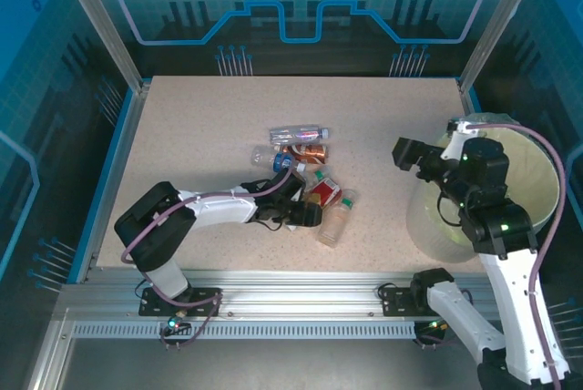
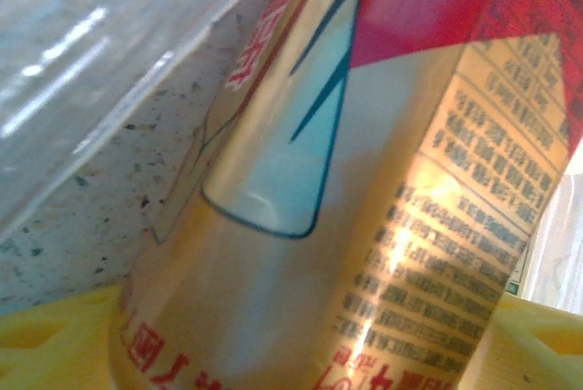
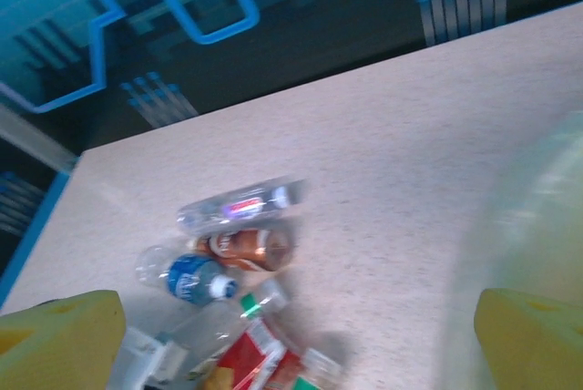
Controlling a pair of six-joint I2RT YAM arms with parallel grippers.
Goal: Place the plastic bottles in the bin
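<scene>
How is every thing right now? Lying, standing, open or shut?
red-label bottle: lying on its side.
other bottles: lying in a pile on the table.
bin: standing upright, open at the top.
left end effector: around the red-label bottle; grip unclear.
right end effector: open, holding nothing.

Speckled beige desk (image 1: 200,135) in front of me. On it, plastic bottles (image 1: 305,150) lie clustered mid-desk, touching; bin (image 1: 537,189) at right edge, well apart from them.
</scene>
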